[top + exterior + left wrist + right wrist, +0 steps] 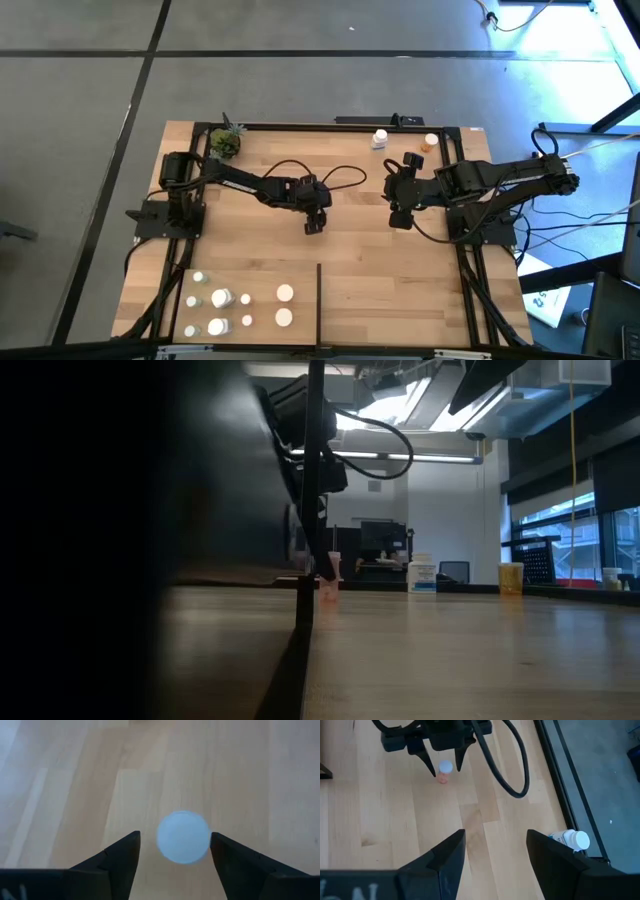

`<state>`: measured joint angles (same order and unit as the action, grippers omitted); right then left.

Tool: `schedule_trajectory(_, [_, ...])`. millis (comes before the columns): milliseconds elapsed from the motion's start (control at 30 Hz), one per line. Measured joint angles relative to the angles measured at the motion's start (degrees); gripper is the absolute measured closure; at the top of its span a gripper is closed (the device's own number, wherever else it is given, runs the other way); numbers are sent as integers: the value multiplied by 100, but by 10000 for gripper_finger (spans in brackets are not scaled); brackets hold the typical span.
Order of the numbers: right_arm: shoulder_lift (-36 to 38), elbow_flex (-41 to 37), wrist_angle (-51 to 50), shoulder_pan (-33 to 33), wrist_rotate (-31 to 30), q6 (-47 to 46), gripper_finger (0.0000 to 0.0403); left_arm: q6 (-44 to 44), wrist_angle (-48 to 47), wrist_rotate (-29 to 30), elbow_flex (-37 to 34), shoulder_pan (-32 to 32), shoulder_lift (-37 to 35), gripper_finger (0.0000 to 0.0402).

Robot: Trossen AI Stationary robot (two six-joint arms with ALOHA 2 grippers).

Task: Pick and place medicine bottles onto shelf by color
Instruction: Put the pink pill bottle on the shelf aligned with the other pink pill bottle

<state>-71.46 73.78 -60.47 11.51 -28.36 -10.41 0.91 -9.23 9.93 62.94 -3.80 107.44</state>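
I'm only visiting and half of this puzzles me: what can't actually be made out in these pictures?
- Low view: a dark shape fills the left side, hiding the sorted bottles there.
- Left wrist view: only a blurred white cap shows between the left gripper's open fingers; the body is hidden under it.
- High view: bottle labels are too small to read.
- Right wrist view: a gripper finger partly hides the white bottle.

Both arms reach toward mid-frame.
Left gripper [315, 224] points down, jaws apart; right gripper [399, 216] hovers, jaws apart.

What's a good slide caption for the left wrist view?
Left end effector poised open around a small white-capped bottle standing on the light-wood planked table.
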Motion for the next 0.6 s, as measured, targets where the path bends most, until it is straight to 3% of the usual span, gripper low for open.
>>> schedule_trajectory(600, [-2,0,1,-2,-2,-2,191,0,117,2,0,22,-9,265])
